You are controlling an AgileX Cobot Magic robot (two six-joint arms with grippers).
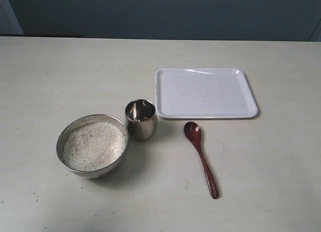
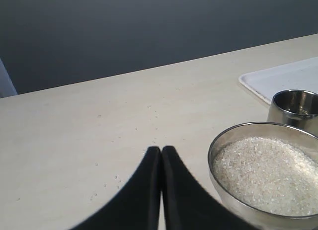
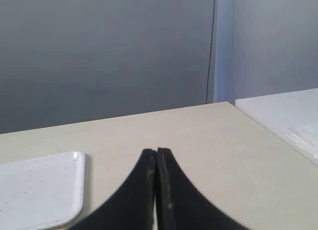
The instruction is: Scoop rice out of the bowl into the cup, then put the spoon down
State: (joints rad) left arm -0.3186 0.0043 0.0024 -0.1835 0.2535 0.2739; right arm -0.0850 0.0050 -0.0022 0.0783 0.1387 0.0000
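2 grippers clenched on nothing: left gripper point(image 2: 160, 149), right gripper point(image 3: 156, 151); bowl point(image 1: 95, 173) holds rice point(image 1: 94, 146), cup point(image 1: 141, 121) just beside it, spoon point(image 1: 200, 157) lies on table point(image 1: 261, 167) near tray point(image 1: 205, 91)

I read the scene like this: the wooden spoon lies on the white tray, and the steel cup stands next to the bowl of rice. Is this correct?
Not quite. The spoon lies on the table beside the tray, not on it; the exterior view shows this. The cup does stand next to the bowl of rice.

Lab bench (pale table point(image 1: 50, 66), grey wall point(image 1: 150, 11))
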